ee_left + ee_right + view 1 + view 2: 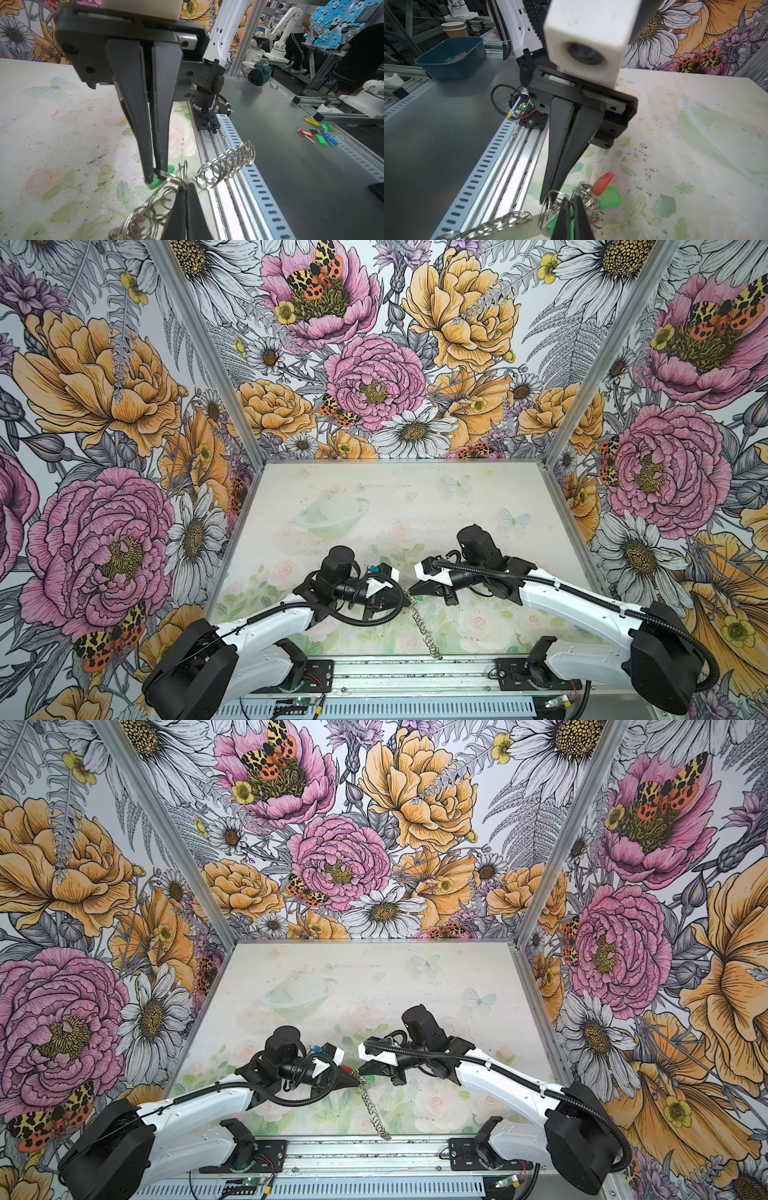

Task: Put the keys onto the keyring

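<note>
Half done at best, going by what shows. Meeting tip to tip just toward 6 o'clock from the middle of the counter (pixel 374 497): left gripper (pixel 186 185) reaching in from 9 o'clock, right gripper (pixel 155 179) from 3 o'clock. Trailing from that spot toward 6 o'clock, up to the front rail (pixel 415 672): the keyring (pixel 424 628), only its fringe of small rings plain, the hoop itself hard to make out. Left fingers squeezed together on a ring at the keyring's 12 o'clock end. Right fingers likewise closed, nipping a split ring (pixel 161 174) just above a green tag (pixel 154 185). Bunched right under both tips: keys (pixel 610 198), among them a red tag (pixel 604 179), seemingly hung on the fringe already, though not certain from these views. Probably in hand now: working that split ring on. No loose keys visible elsewhere on the counter. Lying beyond the rail, past 6 o'clock: spare keys (pixel 318 133), perhaps not part of this job. Left to do: finishing this join, then letting go.
</note>
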### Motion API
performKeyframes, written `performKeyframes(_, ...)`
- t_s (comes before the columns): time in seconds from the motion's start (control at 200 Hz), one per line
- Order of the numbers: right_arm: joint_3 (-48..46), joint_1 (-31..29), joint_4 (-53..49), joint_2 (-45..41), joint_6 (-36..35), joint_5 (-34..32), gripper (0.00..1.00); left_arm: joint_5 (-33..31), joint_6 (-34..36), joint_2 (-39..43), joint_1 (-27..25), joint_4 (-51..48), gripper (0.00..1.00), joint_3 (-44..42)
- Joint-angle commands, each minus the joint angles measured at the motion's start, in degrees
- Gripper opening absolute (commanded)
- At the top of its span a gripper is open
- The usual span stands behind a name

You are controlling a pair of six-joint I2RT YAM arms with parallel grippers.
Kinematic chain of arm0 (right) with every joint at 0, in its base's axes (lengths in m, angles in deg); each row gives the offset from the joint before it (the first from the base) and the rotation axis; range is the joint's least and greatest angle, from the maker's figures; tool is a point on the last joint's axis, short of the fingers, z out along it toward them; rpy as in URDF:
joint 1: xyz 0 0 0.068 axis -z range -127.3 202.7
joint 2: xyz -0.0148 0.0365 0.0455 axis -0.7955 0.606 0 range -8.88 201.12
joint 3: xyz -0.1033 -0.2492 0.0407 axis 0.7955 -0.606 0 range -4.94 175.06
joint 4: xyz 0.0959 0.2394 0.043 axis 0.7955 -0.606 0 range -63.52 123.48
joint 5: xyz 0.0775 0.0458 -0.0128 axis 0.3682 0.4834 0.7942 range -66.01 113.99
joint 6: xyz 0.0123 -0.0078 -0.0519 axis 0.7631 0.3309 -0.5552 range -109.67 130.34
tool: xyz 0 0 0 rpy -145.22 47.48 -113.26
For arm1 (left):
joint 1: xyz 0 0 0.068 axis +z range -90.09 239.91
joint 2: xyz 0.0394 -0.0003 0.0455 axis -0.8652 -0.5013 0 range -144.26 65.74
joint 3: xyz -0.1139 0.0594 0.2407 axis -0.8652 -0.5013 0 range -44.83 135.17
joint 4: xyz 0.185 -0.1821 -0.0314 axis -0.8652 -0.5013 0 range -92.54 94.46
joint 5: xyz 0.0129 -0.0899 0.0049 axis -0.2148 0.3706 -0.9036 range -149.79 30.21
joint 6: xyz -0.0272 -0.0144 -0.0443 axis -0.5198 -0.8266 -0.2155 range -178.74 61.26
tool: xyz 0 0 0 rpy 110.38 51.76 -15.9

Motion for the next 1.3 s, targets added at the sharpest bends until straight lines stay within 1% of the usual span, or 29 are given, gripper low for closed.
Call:
performKeyframes(0.0,2.2,-1.2,2.4,1.0,-0.1,-1.8,0.08,-0.4,1.4,2.2,-0.5,4.5,0.0,0.4)
performKeyframes(0.24,0.9,-1.2,2.3,-2.1,-0.6,-4.6,0.22,-5.0,0.3,3.1,-0.8,8.8,0.0,-1.3)
performKeyframes(0.445,0.9,-1.2,2.3,-3.7,0.9,-6.2,0.27,-6.0,0.1,2.5,-1.4,9.9,0.0,-1.5)
performKeyframes(0.555,1.6,-1.1,2.0,-3.2,2.0,-6.6,0.28,-5.4,0.1,1.5,-2.2,10.0,0.0,-1.1)
performKeyframes(0.736,2.0,-1.2,1.7,-1.3,1.7,-6.1,0.28,-3.6,-0.6,1.3,-3.1,10.6,0.0,-0.9)
performKeyframes(0.821,2.1,-1.2,1.1,-1.1,1.3,-5.6,0.29,-5.1,-1.0,2.0,-3.2,11.6,0.0,-1.6)
performKeyframes(0.951,1.8,-0.8,-1.3,-3.1,0.2,-6.5,0.32,-9.8,-1.0,2.4,-2.5,11.2,0.0,-2.0)
performKeyframes(1.141,1.8,0.9,-4.5,-5.9,0.0,-7.0,0.34,-10.4,-1.1,2.8,-1.1,11.5,0.0,-2.5)
performKeyframes(1.296,2.0,1.2,-5.0,-5.8,0.0,-6.0,0.35,-9.9,-1.2,3.1,-0.9,11.8,0.0,-2.8)
